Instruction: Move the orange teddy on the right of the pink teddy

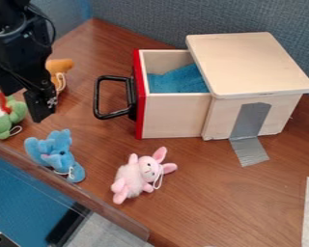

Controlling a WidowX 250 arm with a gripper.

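Observation:
My gripper hangs down at the upper left, its fingers apart with nothing seen between them. Just behind and to the right of it lies the orange teddy on the table, partly hidden by the arm, a white string loop at its side. The pink teddy lies at the lower middle in front of the drawer, its head toward the upper right. It is well to the lower right of my gripper.
A blue plush lies left of the pink one, and a green plush is at the left edge. A wooden box has its drawer pulled out, blue cloth inside, black handle facing left. The brown table's lower-left edge has a clear strip.

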